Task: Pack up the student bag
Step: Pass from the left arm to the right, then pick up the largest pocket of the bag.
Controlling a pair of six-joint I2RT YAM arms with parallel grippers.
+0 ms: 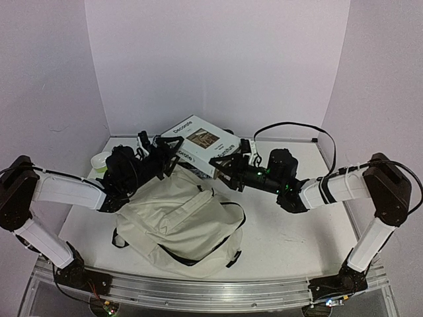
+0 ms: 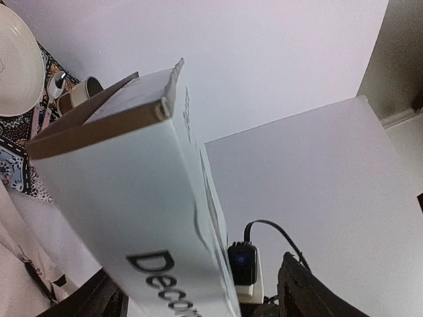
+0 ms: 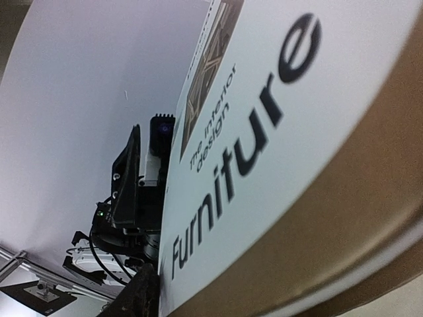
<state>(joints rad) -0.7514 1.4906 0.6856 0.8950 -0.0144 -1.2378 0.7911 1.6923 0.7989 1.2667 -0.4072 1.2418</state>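
While the student bag [image 1: 175, 221] is lying slumped on the counter [image 1: 291, 244], both arms are meeting at a white book [image 1: 198, 139] just beyond the bag's far edge. The book is sitting tilted, its spine, lettered "Decorate", facing the bag. The step in hand appears to be carrying the book to the bag for packing; nothing is showing inside the bag yet.

The right tool [image 1: 221, 165] is at the book's right corner. In the right wrist view one finger [image 3: 142, 297] is pressing against the "Furniture" cover while the other is hidden behind it, so this tool appears to be clamping the book. The left tool [image 1: 165, 157] is straddling the book's left end; its wrist view is showing one finger against the book and one seemingly apart, so whether it is gripping cannot be told.

The bag's long axis appears to be running diagonally, from the far-left end under the left tool toward the near right. A dark curved seam along its right side is probably the zip mouth, facing right and toward the near edge; which end is the top cannot be told.

The next move is likely calling for the mouth to be held agape and the book lowered spine-first along that axis. A small bowl [image 1: 100, 160] is standing left of the bag's far end.
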